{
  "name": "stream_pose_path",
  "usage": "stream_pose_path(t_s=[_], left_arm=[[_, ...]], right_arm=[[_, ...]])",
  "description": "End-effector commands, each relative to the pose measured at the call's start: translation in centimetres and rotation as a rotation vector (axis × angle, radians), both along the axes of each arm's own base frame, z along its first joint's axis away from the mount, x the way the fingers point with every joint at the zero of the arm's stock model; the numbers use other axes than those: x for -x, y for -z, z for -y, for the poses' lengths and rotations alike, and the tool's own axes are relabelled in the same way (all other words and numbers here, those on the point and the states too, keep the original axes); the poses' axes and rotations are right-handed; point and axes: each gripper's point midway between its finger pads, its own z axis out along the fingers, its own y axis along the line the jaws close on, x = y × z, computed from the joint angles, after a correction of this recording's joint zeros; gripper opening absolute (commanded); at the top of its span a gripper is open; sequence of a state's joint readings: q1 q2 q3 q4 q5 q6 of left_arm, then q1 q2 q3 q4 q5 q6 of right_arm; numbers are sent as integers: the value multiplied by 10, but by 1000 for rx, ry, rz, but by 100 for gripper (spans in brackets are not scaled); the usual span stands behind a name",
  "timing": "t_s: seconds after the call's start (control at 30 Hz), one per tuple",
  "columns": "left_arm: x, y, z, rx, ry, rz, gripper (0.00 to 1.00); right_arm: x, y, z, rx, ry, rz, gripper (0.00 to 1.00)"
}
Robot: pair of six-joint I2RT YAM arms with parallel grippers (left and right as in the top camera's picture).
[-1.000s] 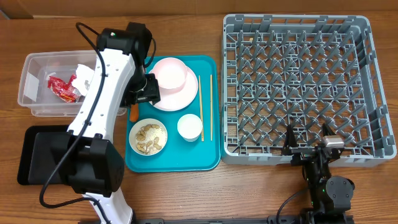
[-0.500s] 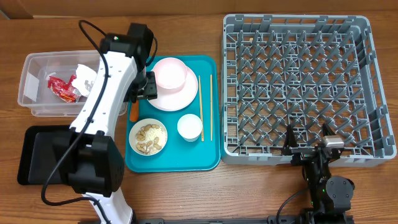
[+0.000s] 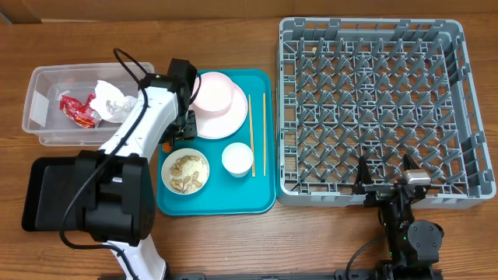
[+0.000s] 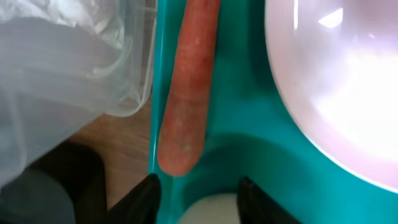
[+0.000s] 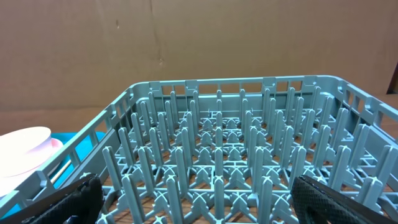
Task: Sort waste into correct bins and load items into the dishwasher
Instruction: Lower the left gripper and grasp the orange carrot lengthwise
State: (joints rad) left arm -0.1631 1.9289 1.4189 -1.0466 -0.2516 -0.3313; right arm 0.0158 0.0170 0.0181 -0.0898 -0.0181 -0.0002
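The carrot (image 4: 189, 93) lies along the left edge of the teal tray (image 3: 218, 201), between the clear tub (image 3: 35, 117) and the pink plate (image 3: 236, 118). The left gripper (image 4: 198, 190) hangs low over the carrot's near end, its fingers (image 4: 140, 202) spread wider than the carrot and not clamping it. The right gripper (image 3: 383, 177) sits at the front wall of the dish rack (image 3: 373, 109), fingers fully released and empty.

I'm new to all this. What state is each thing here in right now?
Tub, holds a red wrapper and crumpled paper.
Dish rack, no dishes in it.
Carrot, lying on the teal tray's left edge.
Left gripper, open, astride the carrot's end.
Right gripper, open, holding nothing.
Front bowl, holds food scraps.
Cup, upright, empty.
Plate, a second bowl sits on it.
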Motion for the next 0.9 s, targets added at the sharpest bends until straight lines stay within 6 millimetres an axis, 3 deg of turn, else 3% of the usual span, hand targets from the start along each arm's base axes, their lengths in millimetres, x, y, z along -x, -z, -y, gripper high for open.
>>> stream_pose_path(t_s=[0.0,0.2,0.87], left_arm=[[2,3,-12,-31,27,-2,38],[-3,9,-21,-29,17,24,48],[-16,31,-20,-6,8,102,49]], right_arm=[[-1,3,0,5,1,-4,100],[-1,3,0,5,1,-4,100],[-1,3,0,5,1,-4,100]])
